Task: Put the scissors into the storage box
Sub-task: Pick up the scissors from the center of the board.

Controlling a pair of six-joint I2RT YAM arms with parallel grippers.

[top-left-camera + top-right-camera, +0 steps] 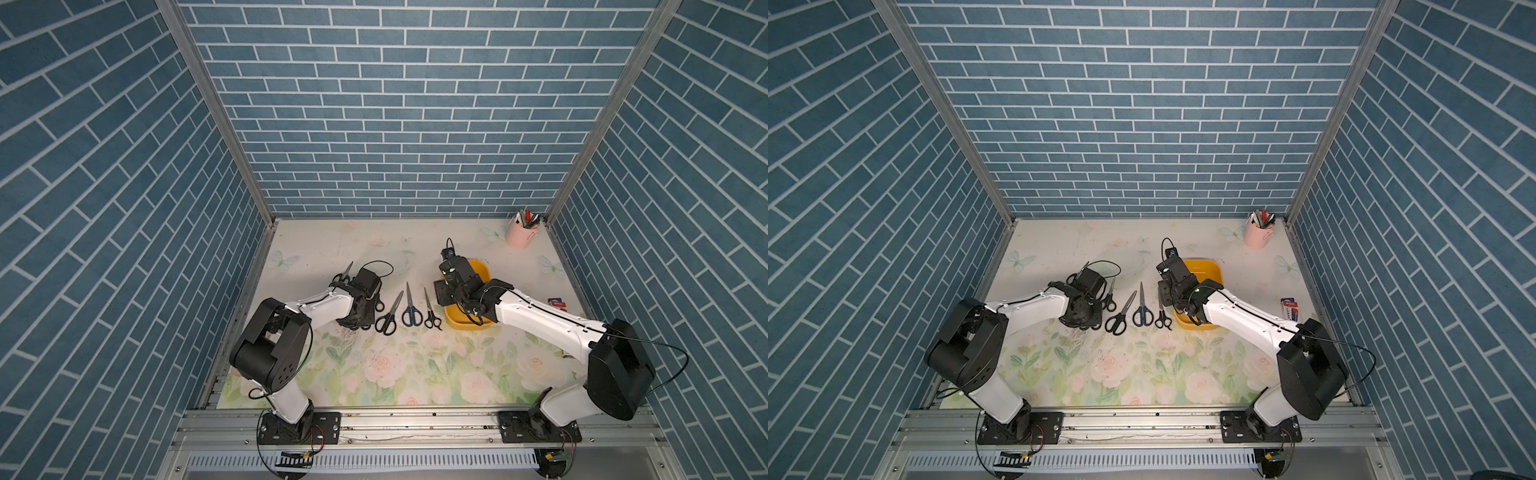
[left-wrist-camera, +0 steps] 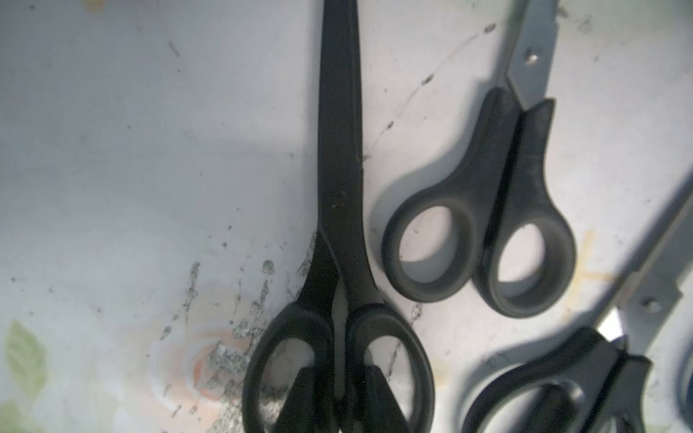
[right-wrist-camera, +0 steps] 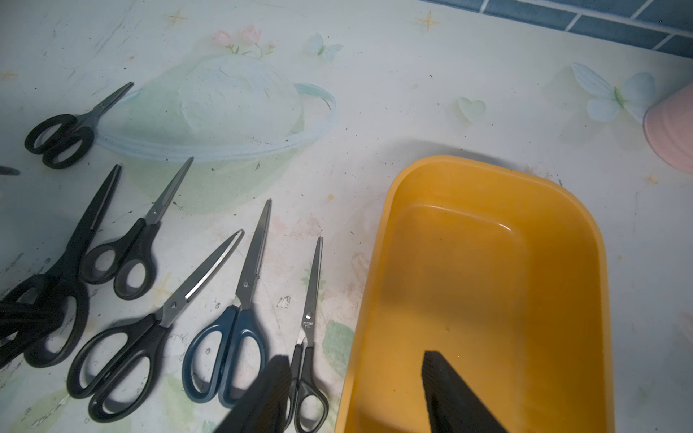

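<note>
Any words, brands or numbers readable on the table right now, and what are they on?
Thin scissors: small stamp on the blade by the pivot, too blurred to read.
Packet: red, blue and white print, seen in both top views, too small to read.
Tray, cup and the other scissors: no marks visible.

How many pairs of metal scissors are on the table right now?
6, none in the yellow-orange plastic tray. In a row outward from it: slim black-handled pair, blue-handled pair, large black-handled pair, short black-handled pair, all-black pair; a small black-handled pair lies apart, farther back.
</note>
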